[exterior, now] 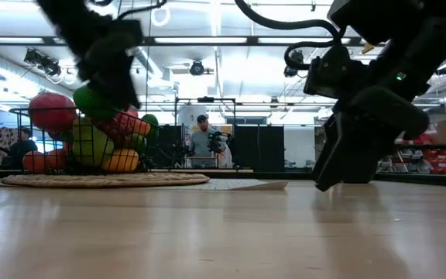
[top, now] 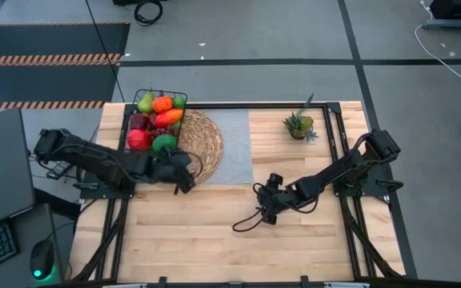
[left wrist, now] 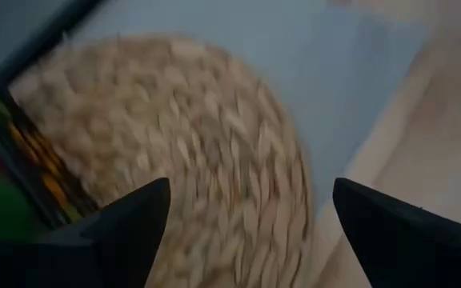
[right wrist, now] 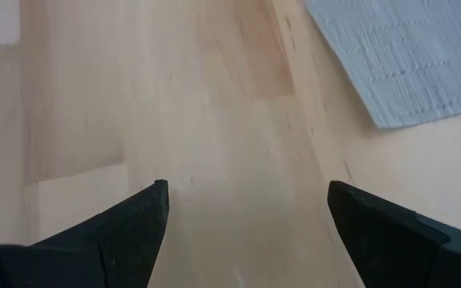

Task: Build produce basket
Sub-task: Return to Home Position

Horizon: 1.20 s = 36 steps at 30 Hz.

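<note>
The black wire basket stands at the table's far left, its right side on the round woven mat. It is filled with produce: a red apple, green fruits, orange and orange-red pieces. In the low view the basket rests on the mat. My left gripper hovers open over the mat's near edge, just right of the basket; its wrist view shows open fingers above the weave. My right gripper is open over bare wood near the table's middle.
A grey cloth lies under the mat's right side; its corner shows ahead of my right gripper. A spiky potted plant stands at the far right. Bare wood fills the table's near half. People stand in the room behind.
</note>
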Each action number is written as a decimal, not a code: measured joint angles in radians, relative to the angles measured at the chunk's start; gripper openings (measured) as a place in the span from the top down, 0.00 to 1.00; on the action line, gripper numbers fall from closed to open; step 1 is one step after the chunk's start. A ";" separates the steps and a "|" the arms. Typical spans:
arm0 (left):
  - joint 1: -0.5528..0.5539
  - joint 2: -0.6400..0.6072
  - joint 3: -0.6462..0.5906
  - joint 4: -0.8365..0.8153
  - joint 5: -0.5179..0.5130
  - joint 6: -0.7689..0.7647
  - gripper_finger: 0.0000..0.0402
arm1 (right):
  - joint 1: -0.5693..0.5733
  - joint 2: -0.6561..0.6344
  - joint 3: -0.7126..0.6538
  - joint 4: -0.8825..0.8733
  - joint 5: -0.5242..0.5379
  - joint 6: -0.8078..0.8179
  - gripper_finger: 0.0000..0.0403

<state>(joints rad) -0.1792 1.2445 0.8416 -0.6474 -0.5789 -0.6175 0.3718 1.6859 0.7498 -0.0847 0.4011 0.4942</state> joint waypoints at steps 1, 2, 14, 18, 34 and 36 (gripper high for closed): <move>-0.015 0.000 -0.024 -0.003 0.001 -0.024 0.11 | 0.003 0.000 0.000 -0.008 0.000 0.000 0.14; -0.032 0.000 -0.043 -0.002 0.002 -0.046 0.11 | 0.005 0.000 0.000 -0.014 0.000 0.000 0.14; -0.296 0.000 -0.178 0.555 -0.098 0.077 0.20 | 0.009 -0.074 0.000 -0.019 0.128 -0.010 0.14; -0.343 -0.028 -0.179 0.541 -0.180 0.112 0.37 | 0.006 -0.160 0.000 -0.098 0.162 -0.025 0.14; -0.350 -0.312 -0.415 0.685 -0.212 0.240 0.99 | -0.067 -0.732 -0.454 0.386 0.025 -0.146 0.82; -0.337 -0.356 -0.529 0.894 -0.148 0.298 0.99 | -0.081 -0.776 -0.546 0.507 0.002 -0.152 0.91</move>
<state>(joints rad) -0.5157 0.8886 0.3124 0.2470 -0.7264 -0.3198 0.2906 0.9098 0.2033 0.4226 0.4034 0.3419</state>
